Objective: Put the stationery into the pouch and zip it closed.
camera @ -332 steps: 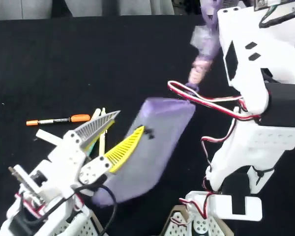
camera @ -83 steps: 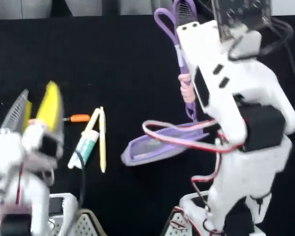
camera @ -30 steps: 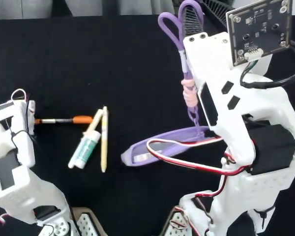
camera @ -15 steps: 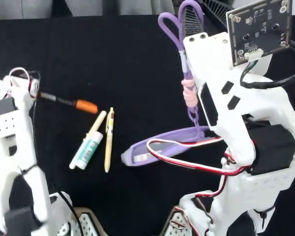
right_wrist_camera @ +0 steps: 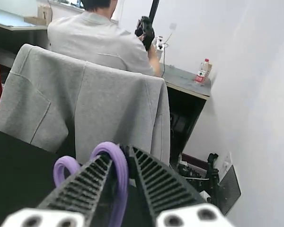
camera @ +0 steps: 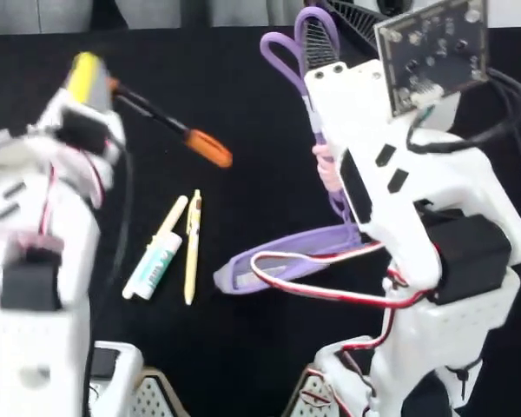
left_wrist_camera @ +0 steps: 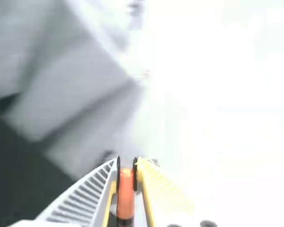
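Observation:
My left gripper (camera: 100, 80) is raised over the left of the black table, shut on an orange marker (camera: 187, 135) that slants down to the right with its orange cap lowest. In the left wrist view the marker (left_wrist_camera: 125, 189) sits between the fingers of the left gripper (left_wrist_camera: 126, 163). The purple pouch (camera: 286, 254) hangs mouth-open near the table's middle by its strap (camera: 282, 48), which my right gripper (camera: 317, 35) holds high. In the right wrist view the right gripper (right_wrist_camera: 125, 151) is shut on the strap (right_wrist_camera: 114, 172). A white tube (camera: 154, 262) and a yellow pen (camera: 191, 248) lie left of the pouch.
The right arm's white body (camera: 417, 217) stands over the right side of the table, with red-and-white cables (camera: 313, 287) looping in front of the pouch. Both arm bases are at the front edge. A grey jacket on a chair (right_wrist_camera: 85, 104) is behind the table.
My left gripper has lifted the orange marker off the table and carried it up and toward the far side. The pouch and right arm have shifted slightly left.

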Robot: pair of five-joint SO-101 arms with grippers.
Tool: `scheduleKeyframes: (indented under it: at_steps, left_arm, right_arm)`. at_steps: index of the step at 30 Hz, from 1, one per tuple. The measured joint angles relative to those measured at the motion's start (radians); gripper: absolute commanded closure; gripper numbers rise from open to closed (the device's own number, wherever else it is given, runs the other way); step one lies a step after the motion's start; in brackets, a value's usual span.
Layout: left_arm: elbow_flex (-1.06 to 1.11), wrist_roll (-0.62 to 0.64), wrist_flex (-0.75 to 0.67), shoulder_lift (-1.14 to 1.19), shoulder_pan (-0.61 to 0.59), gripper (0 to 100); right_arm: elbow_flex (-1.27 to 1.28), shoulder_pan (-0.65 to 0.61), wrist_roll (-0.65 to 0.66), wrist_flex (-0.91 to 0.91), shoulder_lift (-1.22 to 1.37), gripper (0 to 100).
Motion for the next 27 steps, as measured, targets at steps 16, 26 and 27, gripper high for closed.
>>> scheduleKeyframes:
  at_steps: [16, 26, 27]
  left_arm:
    - [-0.003, -0.262, 0.083, -0.278, 0.497, 97]
    - [0.046, -0.377, 0.091, -0.285, 0.598, 97]
    - [0.046, -0.382, 0.081, -0.288, 0.6, 97]
  right_arm:
    - [0.0, 0.0, 0.0, 0.0, -0.002, 98.7]
    - [0.005, 0.0, 0.0, 0.0, -0.002, 98.7]
    - [0.005, 0.0, 0.0, 0.0, -0.002, 98.7]
